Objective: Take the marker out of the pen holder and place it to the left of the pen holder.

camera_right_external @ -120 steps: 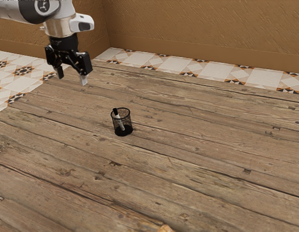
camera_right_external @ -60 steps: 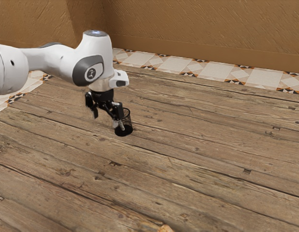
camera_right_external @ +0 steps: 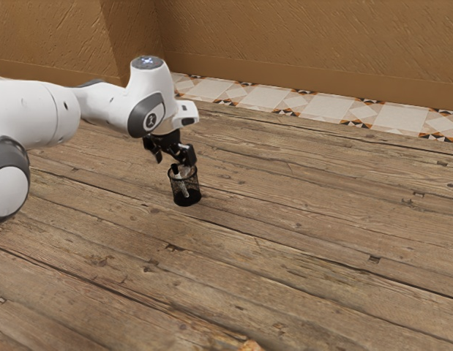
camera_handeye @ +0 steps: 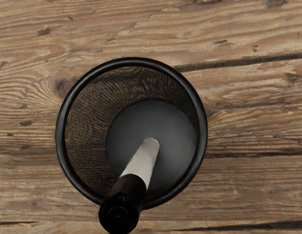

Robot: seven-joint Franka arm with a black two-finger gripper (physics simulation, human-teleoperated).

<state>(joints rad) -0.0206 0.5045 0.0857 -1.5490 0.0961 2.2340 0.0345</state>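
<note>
At the exterior view's left, the white and grey arm (camera_right_external: 49,110) reaches across the plank tabletop (camera_right_external: 321,241). The claw (camera_right_external: 174,161) hangs at its end, pointing down beside the top of the pen holder. Its two fingers stand well spread, with nothing gripped between them. One finger is out toward the exterior view's left; the other is close over the holder's mouth.

The marker (camera_handeye: 143,162) is inside the pen holder (camera_handeye: 59,136), leaning. Its black cap (camera_handeye: 125,192) is uppermost and sticks out past the round black rim, while the pale barrel slants down to the dark base. The holder is black mesh and stands upright on the wood.

Farther toward the exterior view's right, beyond the tabletop's far edge, a band of patterned tiles (camera_right_external: 325,111) runs along the foot of a brown wall (camera_right_external: 307,40).
</note>
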